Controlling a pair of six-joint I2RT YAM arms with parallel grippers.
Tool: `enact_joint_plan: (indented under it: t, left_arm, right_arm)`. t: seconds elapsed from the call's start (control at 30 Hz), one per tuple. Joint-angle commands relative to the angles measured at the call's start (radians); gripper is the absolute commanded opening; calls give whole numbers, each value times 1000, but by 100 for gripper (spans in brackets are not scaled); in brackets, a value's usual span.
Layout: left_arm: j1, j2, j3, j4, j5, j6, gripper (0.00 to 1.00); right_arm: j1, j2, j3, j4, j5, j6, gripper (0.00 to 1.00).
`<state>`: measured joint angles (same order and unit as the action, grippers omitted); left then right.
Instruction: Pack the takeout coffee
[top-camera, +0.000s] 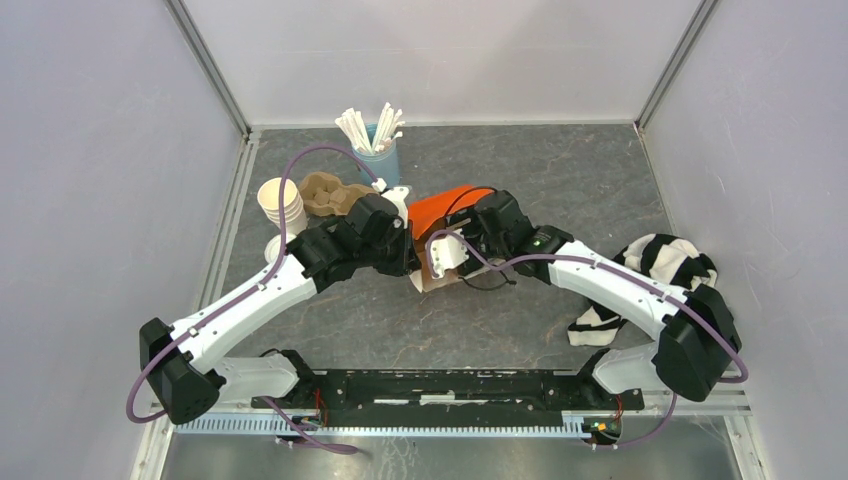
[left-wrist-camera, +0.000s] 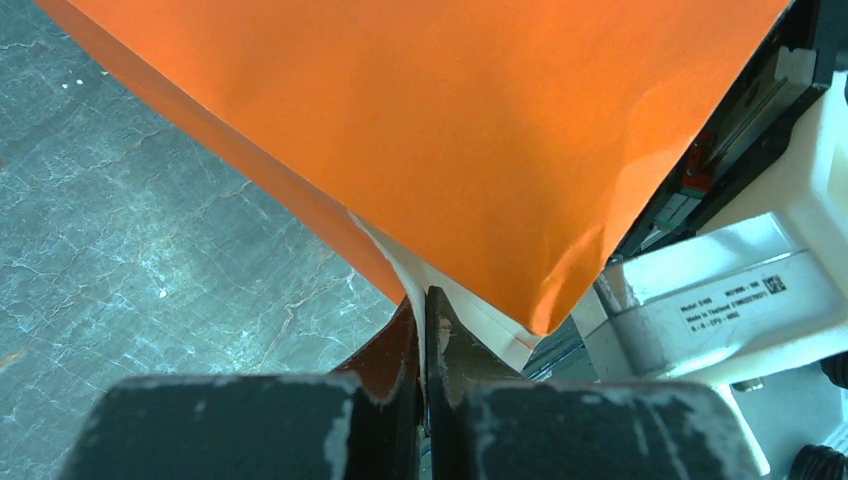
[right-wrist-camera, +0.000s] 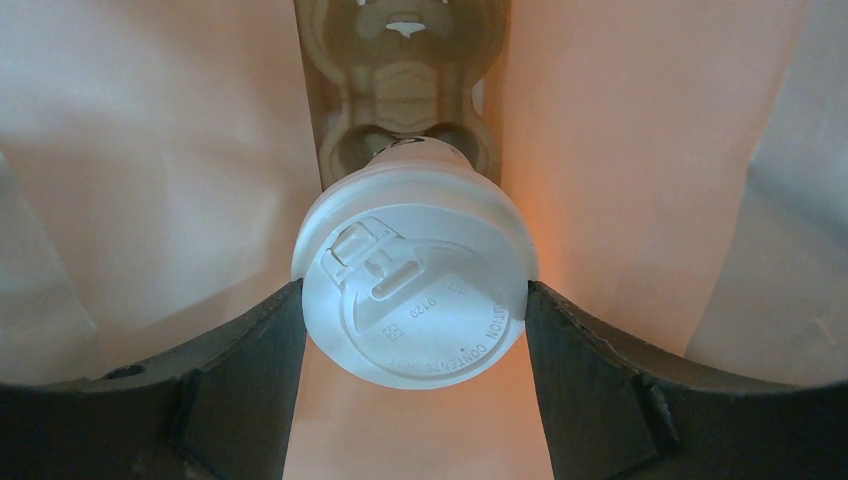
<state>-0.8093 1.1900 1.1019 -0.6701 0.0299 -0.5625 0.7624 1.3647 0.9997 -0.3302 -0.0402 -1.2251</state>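
Holding the takeout coffee (right-wrist-camera: 415, 270) lid-toward-wrist, the right gripper (right-wrist-camera: 412, 300) is spread wide around the lid rim, both fingers touching it. The cup is inside the orange bag (left-wrist-camera: 450, 130), with bag walls either side of the fingers. Just ahead of the fingertips is a pulp cup carrier (right-wrist-camera: 405, 90), likely the cup's seat. The left gripper (left-wrist-camera: 425, 330) is pinched tight on the bag's mouth edge, presumably to hold the mouth open for the right arm's reach.
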Motion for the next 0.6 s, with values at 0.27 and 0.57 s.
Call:
enact_joint_plan:
  t: [0.27, 0.57]
  left_arm:
    - [-4, -9, 13, 30, 14, 32, 6]
    - [-4, -13, 12, 21, 12, 35, 6]
  right_arm:
    - [-18, 31, 0, 99, -6, 27, 25]
    - [-20, 57, 1, 114, -29, 43, 25]
